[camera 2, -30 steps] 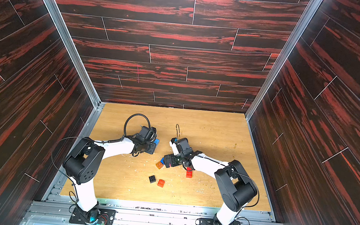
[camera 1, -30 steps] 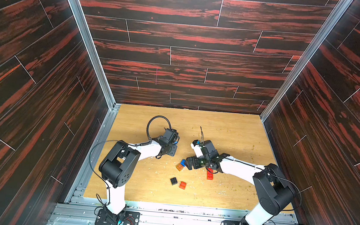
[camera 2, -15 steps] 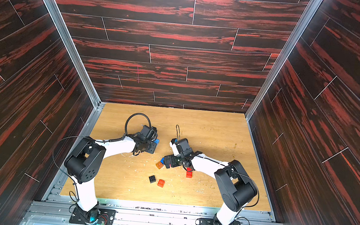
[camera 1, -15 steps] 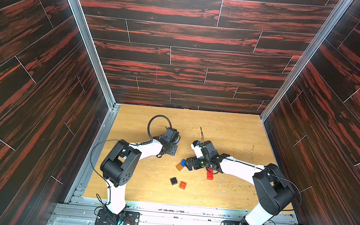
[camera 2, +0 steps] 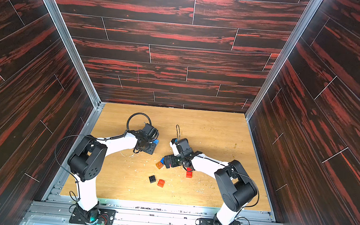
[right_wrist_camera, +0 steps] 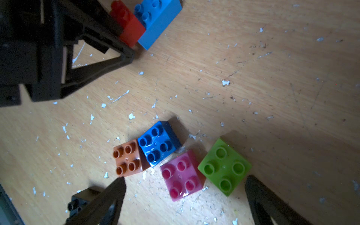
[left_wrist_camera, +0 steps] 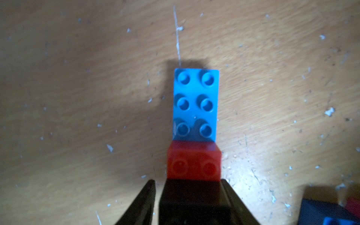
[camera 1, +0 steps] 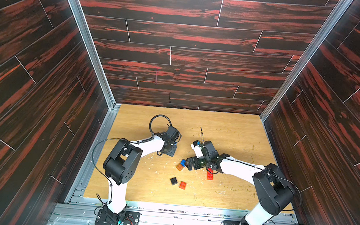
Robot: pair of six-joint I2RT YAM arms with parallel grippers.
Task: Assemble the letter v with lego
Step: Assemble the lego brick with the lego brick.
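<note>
Lego, both top views: orange brick (camera 1: 179, 167) and blue brick (camera 1: 183, 162) just beside right gripper (camera 1: 190, 163); long red brick (camera 1: 209, 174) near it; black brick (camera 2: 152, 179) and small red brick (camera 2: 161, 183) side by side, apart from both grippers.
Left wrist view: light-blue brick (left_wrist_camera: 195, 103) flat on table (left_wrist_camera: 78, 78), stacked red brick (left_wrist_camera: 193, 162) on its end; left gripper (left_wrist_camera: 187, 183) narrowly parted, gap beside one finger.
Right wrist view: right gripper spread wide over pink brick (right_wrist_camera: 182, 174); green brick (right_wrist_camera: 224, 165) touching it.

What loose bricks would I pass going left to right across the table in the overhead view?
Small black square studded plastic brick → small red square studded plastic brick → longer red studded plastic brick. Left out, overlapping: small orange square brick, small blue square brick.
</note>
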